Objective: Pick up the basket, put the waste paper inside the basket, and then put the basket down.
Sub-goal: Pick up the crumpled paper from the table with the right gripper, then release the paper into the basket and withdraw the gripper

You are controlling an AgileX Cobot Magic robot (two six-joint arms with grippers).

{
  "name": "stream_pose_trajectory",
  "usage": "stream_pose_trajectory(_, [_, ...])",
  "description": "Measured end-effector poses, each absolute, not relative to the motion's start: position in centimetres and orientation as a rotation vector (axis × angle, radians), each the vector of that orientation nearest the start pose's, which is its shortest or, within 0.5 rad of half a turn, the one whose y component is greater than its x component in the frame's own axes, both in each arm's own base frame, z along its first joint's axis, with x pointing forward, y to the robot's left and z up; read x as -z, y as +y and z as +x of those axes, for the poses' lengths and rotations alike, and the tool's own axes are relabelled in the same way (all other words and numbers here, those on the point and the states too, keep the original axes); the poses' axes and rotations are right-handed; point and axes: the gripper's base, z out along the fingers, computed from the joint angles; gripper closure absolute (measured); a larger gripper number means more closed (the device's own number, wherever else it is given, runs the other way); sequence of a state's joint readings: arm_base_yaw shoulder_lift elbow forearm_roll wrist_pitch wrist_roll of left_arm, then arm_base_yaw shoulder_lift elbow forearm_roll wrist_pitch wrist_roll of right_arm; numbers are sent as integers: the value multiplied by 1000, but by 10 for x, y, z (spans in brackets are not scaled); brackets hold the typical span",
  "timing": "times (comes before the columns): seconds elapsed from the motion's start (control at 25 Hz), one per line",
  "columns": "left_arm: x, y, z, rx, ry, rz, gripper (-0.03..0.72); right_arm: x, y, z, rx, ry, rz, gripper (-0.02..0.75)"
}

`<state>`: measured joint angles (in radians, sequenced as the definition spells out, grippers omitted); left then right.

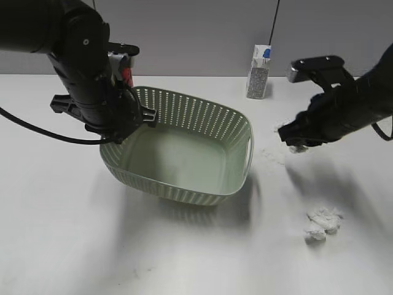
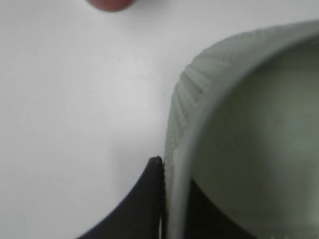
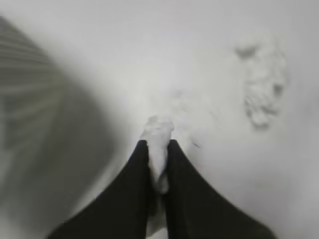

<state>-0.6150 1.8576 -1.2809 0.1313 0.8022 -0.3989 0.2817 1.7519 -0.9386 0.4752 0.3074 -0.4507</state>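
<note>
The pale sage-green basket (image 1: 184, 150) hangs tilted above the table, its left rim clamped in my left gripper (image 1: 126, 129). In the left wrist view the fingers (image 2: 172, 172) pinch the basket's wall (image 2: 224, 124). My right gripper (image 1: 298, 142) is to the right of the basket, above the table, shut on a small wad of white waste paper (image 3: 158, 139). A second wad of waste paper (image 1: 322, 222) lies on the table at the front right; another, farther back, shows blurred in the right wrist view (image 3: 261, 89). The basket's side (image 3: 25, 99) is at that view's left.
A white-and-blue carton (image 1: 259, 72) stands upright at the back behind the basket. A red can (image 1: 126, 72) is mostly hidden behind my left arm; its edge shows in the left wrist view (image 2: 110, 4). The white table (image 1: 61, 233) spreads around them.
</note>
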Motion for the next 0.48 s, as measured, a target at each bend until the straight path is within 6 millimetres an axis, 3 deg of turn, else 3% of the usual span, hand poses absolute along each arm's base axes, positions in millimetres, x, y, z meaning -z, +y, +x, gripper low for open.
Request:
stream_pose_trajectory(0.16, [-198,-208,311,49,2809,426,688,-219,151,294,-386,2368,-559,703])
stream_pose_trajectory(0.32, [-198,-208,311,43,2807,430,688,-234,186,272,-447,2264,-665,699])
stream_pose_trajectory(0.4, [-198,-208,311,43,2807,430,688,-231,195,267,-468,2269,-695,642])
stream_pose_trajectory(0.48, [-198,-208,311,42,2806,431,688,-227,200,265,-477,2275,-709,480])
